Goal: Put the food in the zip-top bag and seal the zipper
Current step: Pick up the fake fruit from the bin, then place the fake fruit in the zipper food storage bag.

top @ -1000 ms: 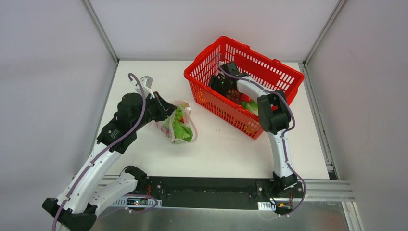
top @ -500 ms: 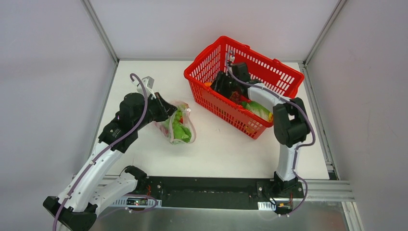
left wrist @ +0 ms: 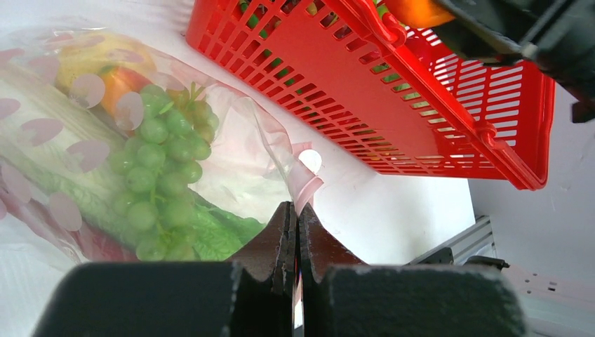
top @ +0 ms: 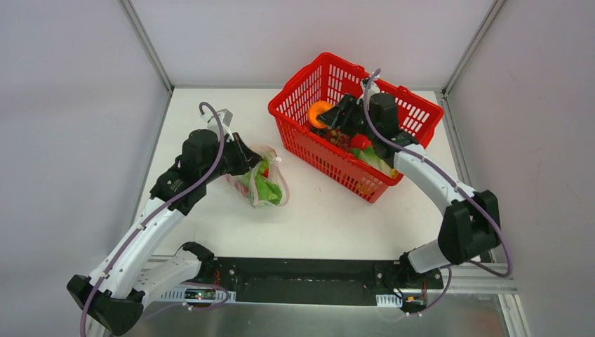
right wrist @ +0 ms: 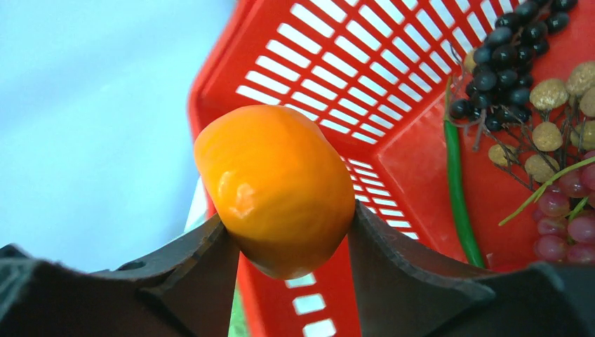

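The clear zip-top bag (top: pixel 263 184) lies on the table left of the basket. Inside it I see green grapes (left wrist: pixel 158 161), a pale leafy cabbage (left wrist: pixel 35 151) and a yellow-orange fruit (left wrist: pixel 105 63). My left gripper (left wrist: pixel 296 210) is shut on the bag's pink zipper strip (left wrist: pixel 306 188) at the mouth edge; in the top view it (top: pixel 245 156) sits at the bag's far left corner. My right gripper (right wrist: pixel 288 216) is shut on a small orange fruit (right wrist: pixel 277 186), held over the basket's left corner (top: pixel 319 112).
The red plastic basket (top: pixel 316 151) stands at the back right of the table. It holds dark grapes (right wrist: pixel 502 49), brown balls (right wrist: pixel 554 91), pink grapes (right wrist: pixel 568 217), a green bean (right wrist: pixel 456 175), a red fruit (top: pixel 360 142) and leafy greens (top: pixel 373 161).
The right gripper has risen out of the basket with the orange fruit, and its arm has swung out to the right. The left gripper keeps its hold on the bag, barely shifted.
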{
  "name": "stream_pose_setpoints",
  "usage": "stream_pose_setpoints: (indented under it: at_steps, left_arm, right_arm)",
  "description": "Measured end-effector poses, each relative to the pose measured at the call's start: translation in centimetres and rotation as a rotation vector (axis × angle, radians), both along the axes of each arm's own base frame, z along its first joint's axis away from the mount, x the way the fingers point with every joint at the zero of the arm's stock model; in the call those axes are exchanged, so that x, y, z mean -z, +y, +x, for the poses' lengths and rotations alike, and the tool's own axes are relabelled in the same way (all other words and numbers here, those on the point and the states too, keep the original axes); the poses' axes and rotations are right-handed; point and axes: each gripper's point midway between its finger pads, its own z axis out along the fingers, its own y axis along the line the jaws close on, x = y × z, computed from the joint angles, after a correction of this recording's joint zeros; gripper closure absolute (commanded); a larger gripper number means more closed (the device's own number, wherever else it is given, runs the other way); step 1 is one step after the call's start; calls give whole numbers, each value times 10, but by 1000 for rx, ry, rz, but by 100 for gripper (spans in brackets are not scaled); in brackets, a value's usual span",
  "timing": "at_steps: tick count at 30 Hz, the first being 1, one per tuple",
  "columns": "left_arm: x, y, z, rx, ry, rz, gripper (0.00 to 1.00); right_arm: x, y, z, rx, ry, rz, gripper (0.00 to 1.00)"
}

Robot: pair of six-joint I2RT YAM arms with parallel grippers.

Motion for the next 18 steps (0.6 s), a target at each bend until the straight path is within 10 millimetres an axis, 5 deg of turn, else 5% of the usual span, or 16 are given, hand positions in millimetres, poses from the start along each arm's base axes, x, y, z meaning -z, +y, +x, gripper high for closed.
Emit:
stream_pose_setpoints:
  at_steps: [9, 14, 18]
  left_arm:
    - [3, -8, -1, 35, 21, -12, 100]
    - [3, -12, 2, 46, 24, -26, 100]
    - [1, -14, 1, 57, 22, -34, 100]
  right_arm:
    - [-57, -10, -41, -44, -147, 79, 81]
    - [-60, 11, -75, -182, -155, 101, 81]
    - [-46, 43, -121, -362, -148, 78, 81]
